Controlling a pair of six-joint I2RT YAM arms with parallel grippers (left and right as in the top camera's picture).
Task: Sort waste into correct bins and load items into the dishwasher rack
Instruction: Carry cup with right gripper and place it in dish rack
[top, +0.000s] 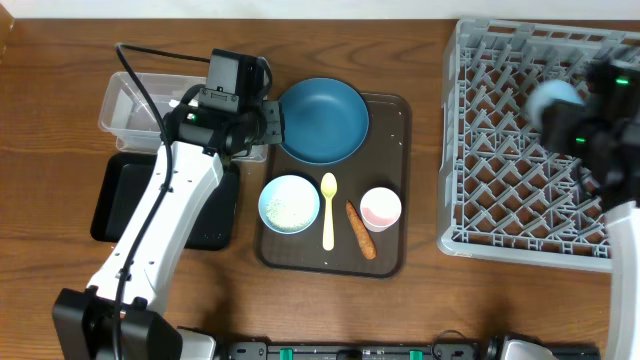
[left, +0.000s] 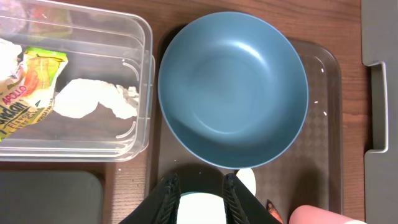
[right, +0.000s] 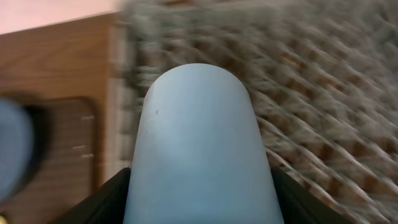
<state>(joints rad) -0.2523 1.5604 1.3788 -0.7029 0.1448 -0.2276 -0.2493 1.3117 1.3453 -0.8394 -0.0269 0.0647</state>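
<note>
**Paper waste binned, first cup at the rack, most of the dishes yet to move**

The sorting looks partly done. The orange-yellow-green wrapper (left: 28, 93) and crumpled white tissue (left: 93, 99) lie inside the clear tub (left: 142, 93), which sits just left of the brown serving tray (top: 395, 150). The black tray (top: 115, 200), also left of the serving tray and nearer the robot, shows nothing in the part that the left arm does not cover.

Loading has only begun. The right gripper (right: 199, 180) is clamped on the light blue cup (right: 199, 149), a finger on each side. It holds the cup over the grey dishwasher rack (top: 520, 180), well to the right of the serving tray. The view is blurred, so I cannot tell whether the cup touches the pegs. No other dish shows in the rack.

Four items and one piece of waste remain on the serving tray:
- the dark blue plate (top: 322, 122) at its far end
- the bowl (top: 290, 204), whose pale speckled inside may be rice
- the yellow spoon (top: 328, 212)
- the pink cup (top: 381, 208)
- the carrot-like stick (top: 361, 231), not yet binned

The left gripper (left: 199, 190) hangs over the serving tray's far left edge, its fingers narrowly apart with nothing between them. Judging by this, the larger share of the task is ahead.
</note>
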